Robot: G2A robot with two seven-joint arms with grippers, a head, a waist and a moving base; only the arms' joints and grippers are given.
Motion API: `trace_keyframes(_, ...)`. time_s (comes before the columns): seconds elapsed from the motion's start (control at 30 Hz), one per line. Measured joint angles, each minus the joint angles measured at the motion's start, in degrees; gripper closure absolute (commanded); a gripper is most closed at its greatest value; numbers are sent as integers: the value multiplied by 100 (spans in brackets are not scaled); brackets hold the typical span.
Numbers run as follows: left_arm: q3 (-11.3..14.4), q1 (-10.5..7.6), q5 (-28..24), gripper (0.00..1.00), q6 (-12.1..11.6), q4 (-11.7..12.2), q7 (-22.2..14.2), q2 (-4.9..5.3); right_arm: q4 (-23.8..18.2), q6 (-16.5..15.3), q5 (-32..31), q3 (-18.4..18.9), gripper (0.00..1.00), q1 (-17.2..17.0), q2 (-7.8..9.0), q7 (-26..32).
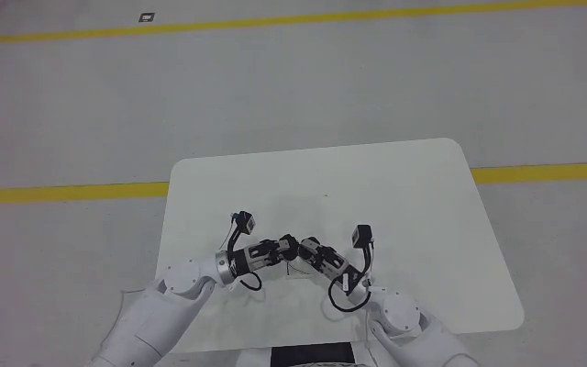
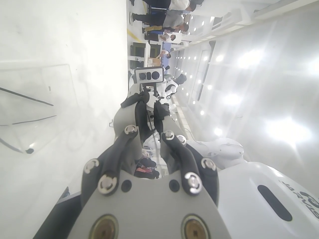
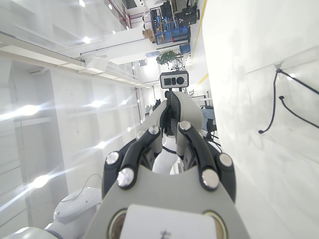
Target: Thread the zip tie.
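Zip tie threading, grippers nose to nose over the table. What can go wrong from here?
1. The left gripper and right gripper sit almost tip to tip above the table; a small misalignment may knock them together.
2. Thin dark strands lie in a clear tray below them, likely zip ties. Any tie in the grippers is too fine to judge how it is held, so it may slip or miss its head.

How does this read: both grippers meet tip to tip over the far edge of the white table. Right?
Not the far edge. The left gripper and right gripper do meet tip to tip over the white table, but about midway between its front and far edges. The top view shows it.
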Motion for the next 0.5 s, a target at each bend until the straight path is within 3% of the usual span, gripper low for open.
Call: trace_keyframes(0.5,37,-71,-25,100,66,57,-3,-4,-10,52,-30,35,100,13,-20,14)
